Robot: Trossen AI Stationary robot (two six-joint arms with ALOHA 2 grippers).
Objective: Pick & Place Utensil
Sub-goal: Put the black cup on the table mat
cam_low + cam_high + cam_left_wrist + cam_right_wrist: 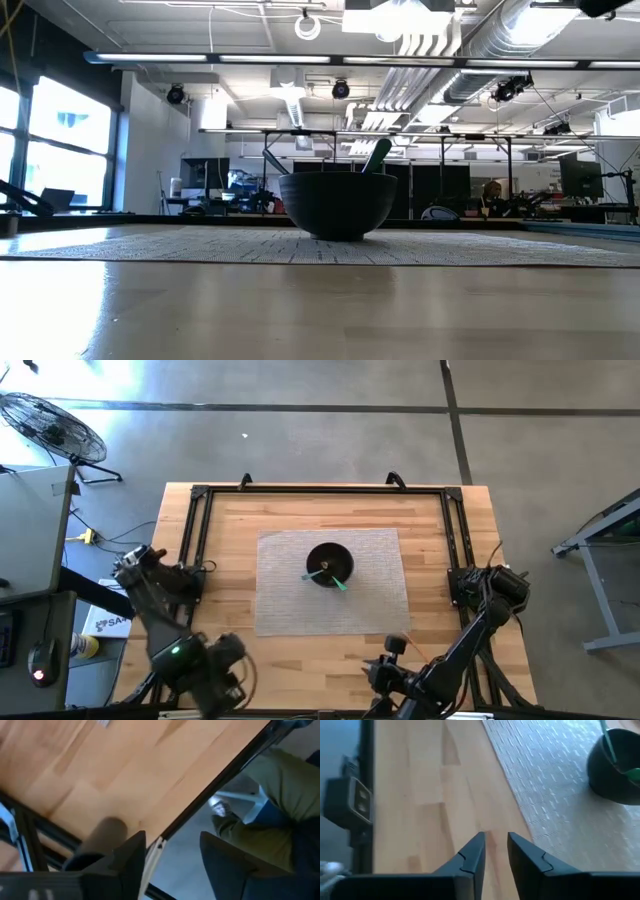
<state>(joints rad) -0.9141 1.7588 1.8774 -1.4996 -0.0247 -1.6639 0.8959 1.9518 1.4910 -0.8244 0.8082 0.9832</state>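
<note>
A black bowl (329,564) stands on its base in the middle of a grey woven placemat (290,595). A green-handled utensil (338,581) leans inside it, handle sticking over the rim toward the near right; it also shows in the low view (376,156) and right wrist view (632,774). My left gripper (172,855) is open at the table's near left edge. My right gripper (495,851) hovers over bare wood at the near right, its fingers a narrow gap apart, holding nothing.
A black metal frame (320,490) borders the table's far, left and right sides. Bare wood lies around the placemat. A person's leg and shoe (280,795) show past the near left table edge. A fan (50,425) stands on the floor beyond the far left corner.
</note>
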